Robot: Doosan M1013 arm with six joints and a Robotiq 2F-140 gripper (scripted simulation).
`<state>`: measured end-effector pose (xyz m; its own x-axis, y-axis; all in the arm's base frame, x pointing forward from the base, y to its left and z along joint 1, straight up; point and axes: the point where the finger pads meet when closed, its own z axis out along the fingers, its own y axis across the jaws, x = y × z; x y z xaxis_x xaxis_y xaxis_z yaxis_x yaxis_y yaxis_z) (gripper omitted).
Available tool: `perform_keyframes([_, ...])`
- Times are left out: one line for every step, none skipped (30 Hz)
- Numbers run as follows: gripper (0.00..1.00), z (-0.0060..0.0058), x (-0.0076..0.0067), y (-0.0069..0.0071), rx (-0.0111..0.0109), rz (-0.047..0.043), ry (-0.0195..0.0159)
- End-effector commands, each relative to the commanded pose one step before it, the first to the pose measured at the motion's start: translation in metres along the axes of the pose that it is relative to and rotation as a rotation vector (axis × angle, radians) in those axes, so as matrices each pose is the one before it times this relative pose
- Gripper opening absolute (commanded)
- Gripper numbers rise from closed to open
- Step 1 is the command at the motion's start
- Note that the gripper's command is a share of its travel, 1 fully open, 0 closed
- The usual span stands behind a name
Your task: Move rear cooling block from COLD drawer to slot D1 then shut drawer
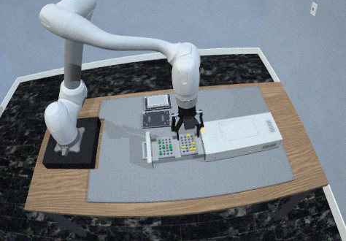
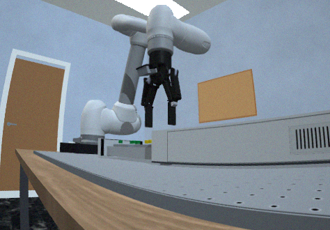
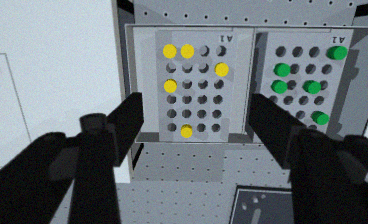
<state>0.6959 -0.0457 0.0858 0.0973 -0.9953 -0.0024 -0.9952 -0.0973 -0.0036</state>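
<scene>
The cooler COLD (image 1: 241, 134) (image 2: 244, 142) (image 3: 50, 75) stands on the right with its drawer pulled out to the left, handle (image 1: 147, 147) at the far end. The rear block (image 1: 187, 143) (image 3: 195, 85), with yellow tubes, sits in the drawer next to the cooler. The front block (image 1: 165, 147) (image 3: 305, 75), with green tubes, sits beside the handle. Both lie flat with their tubes upright in bores. My gripper (image 1: 186, 131) (image 2: 160, 121) (image 3: 196, 108) is open and empty. It hangs above the rear block, with one finger over each side of it. A small yellow lamp (image 1: 202, 130) is lit on the cooler.
Slot D1 (image 1: 157, 120) (image 3: 265, 205) is a dark plate just behind the drawer. Slot D2 (image 1: 158, 101) beyond it bears a light lidded plate. The arm's base (image 1: 71, 142) stands on a black block at the left of the grey deck (image 1: 219, 171).
</scene>
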Motion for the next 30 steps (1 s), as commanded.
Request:
perform_keyframes([0.66, 0.00297, -0.00001, -0.00030, 0.00141, 0.00012, -0.00011])
perform_keyframes([0.66, 0.00133, 0.00000, 0.00005, 0.00000, 0.00000, 0.00000])
perform_keyframes([0.66, 0.00133, 0.00000, 0.00004, 0.00000, 0.00000, 0.00000])
perform_keyframes([0.66, 0.00133, 0.00000, 0.00004, 0.00000, 0.00000, 0.00000])
perform_keyframes([0.66, 0.00133, 0.00000, 0.00004, 0.00000, 0.00000, 0.00000])
perform_keyframes([0.66, 0.00000, 0.00000, 0.00000, 0.00000, 0.00000, 0.00000])
perform_keyframes([0.66, 0.00000, 0.00000, 0.00000, 0.00000, 0.00000, 0.00000])
perform_keyframes([0.66, 0.00136, 0.00000, 0.00003, 0.00001, 0.00000, 0.00000])
perform_keyframes([0.66, 0.00132, 0.00000, 0.00003, -0.00001, 0.00000, 0.00000])
perform_keyframes([0.66, 0.00133, 0.00000, 0.00004, 0.00000, 0.00000, 0.00000])
perform_keyframes([0.66, 0.00133, 0.00000, 0.00003, 0.00000, 0.00000, 0.00000])
perform_keyframes([0.66, 0.00133, 0.00000, 0.00003, 0.00000, 0.00000, 0.00000])
perform_keyframes([0.66, 0.00133, 0.00000, 0.00003, 0.00000, 0.00000, 0.00000])
perform_keyframes([0.66, 0.00133, 0.00000, 0.00003, 0.00000, 0.00000, 0.00000])
perform_keyframes([0.66, 0.00133, 0.00000, 0.00003, 0.00000, 0.00000, 0.00000])
perform_keyframes([0.66, 0.00133, 0.00000, 0.00002, 0.00000, 0.00000, 0.00000])
perform_keyframes([0.66, 0.00133, 0.00000, 0.00002, 0.00000, 0.00000, 0.00000])
perform_keyframes([0.66, 0.00133, 0.00000, 0.00002, 0.00000, 0.00000, 0.00000])
perform_keyframes([0.66, 0.00133, 0.00000, 0.00002, 0.00000, 0.00000, 0.00000])
perform_keyframes([0.66, 0.00133, 0.00000, 0.00002, 0.00000, 0.00000, 0.00000])
perform_keyframes([0.66, 0.00133, 0.00000, 0.00002, 0.00000, 0.00000, 0.00000])
perform_keyframes([0.66, 0.00133, 0.00000, 0.00002, 0.00000, 0.00000, 0.00000])
perform_keyframes([0.66, 0.00000, 0.00000, 0.00000, 0.00000, 0.00000, 0.00000])
perform_keyframes([0.66, 0.00000, 0.00000, 0.00000, 0.00000, 0.00000, 0.00000])
perform_keyframes([0.66, 0.00136, 0.00000, 0.00001, 0.00001, 0.00000, 0.00000])
perform_keyframes([0.66, 0.00132, 0.00000, 0.00001, -0.00001, 0.00000, 0.00000])
perform_keyframes([0.66, 0.00133, 0.00000, 0.00002, 0.00000, 0.00000, 0.00000])
perform_keyframes([0.66, 0.00133, 0.00000, 0.00002, 0.00000, 0.00000, 0.00000])
perform_keyframes([0.66, 0.00133, 0.00000, 0.00001, 0.00000, 0.00000, 0.00000])
perform_keyframes([0.66, 0.00133, 0.00000, 0.00001, 0.00000, 0.00000, 0.00000])
